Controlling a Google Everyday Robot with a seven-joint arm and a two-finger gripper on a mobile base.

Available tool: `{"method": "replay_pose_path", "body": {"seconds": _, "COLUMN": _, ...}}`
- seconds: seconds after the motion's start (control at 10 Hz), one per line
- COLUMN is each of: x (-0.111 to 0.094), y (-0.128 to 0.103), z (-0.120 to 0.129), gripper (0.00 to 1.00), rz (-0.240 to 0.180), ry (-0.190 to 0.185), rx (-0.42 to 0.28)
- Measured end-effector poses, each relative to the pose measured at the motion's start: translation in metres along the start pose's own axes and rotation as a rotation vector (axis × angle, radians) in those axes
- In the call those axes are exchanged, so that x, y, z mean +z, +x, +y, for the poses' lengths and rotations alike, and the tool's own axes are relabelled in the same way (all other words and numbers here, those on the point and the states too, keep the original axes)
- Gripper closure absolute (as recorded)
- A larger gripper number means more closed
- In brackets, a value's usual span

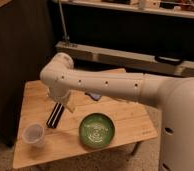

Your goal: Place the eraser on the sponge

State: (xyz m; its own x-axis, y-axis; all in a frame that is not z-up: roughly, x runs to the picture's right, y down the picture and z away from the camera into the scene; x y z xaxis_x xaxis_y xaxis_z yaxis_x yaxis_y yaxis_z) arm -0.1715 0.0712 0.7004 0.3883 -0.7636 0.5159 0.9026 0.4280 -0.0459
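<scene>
The eraser (pixel 55 116), a long black block with pale stripes, lies flat on the left half of the wooden table (pixel 130 125). My gripper (pixel 65 106) hangs at the eraser's far end, pointing down, open, its pale fingers well above that end. The eraser still rests on the table. The sponge (pixel 94 96) shows only as a small blue patch under my white forearm, right of the gripper; most of it is hidden.
A green bowl (pixel 97 130) sits right of the eraser near the front edge. A clear plastic cup (pixel 33 134) stands at the front left. My forearm crosses the table's back half. Dark cabinets and a shelf stand behind.
</scene>
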Motion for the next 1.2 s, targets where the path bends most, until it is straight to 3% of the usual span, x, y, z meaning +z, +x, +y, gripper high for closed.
{"method": "replay_pose_path", "body": {"seconds": 0.2, "x": 0.002, "y": 0.001, "z": 0.002, "gripper": 0.2, "rz": 0.02, "ry": 0.003, "rx": -0.005}}
{"method": "replay_pose_path", "body": {"seconds": 0.5, "x": 0.003, "y": 0.003, "z": 0.001, "gripper": 0.2, "rz": 0.01, "ry": 0.019, "rx": -0.011}}
{"method": "replay_pose_path", "body": {"seconds": 0.6, "x": 0.012, "y": 0.011, "z": 0.001, "gripper": 0.2, "rz": -0.027, "ry": 0.059, "rx": -0.02}}
{"method": "replay_pose_path", "body": {"seconds": 0.8, "x": 0.038, "y": 0.026, "z": 0.002, "gripper": 0.2, "rz": -0.081, "ry": 0.095, "rx": -0.053}}
{"method": "replay_pose_path", "body": {"seconds": 0.9, "x": 0.053, "y": 0.03, "z": 0.0, "gripper": 0.2, "rz": -0.113, "ry": 0.098, "rx": -0.08}}
{"method": "replay_pose_path", "body": {"seconds": 1.2, "x": 0.073, "y": 0.032, "z": -0.001, "gripper": 0.2, "rz": -0.151, "ry": 0.084, "rx": -0.119}}
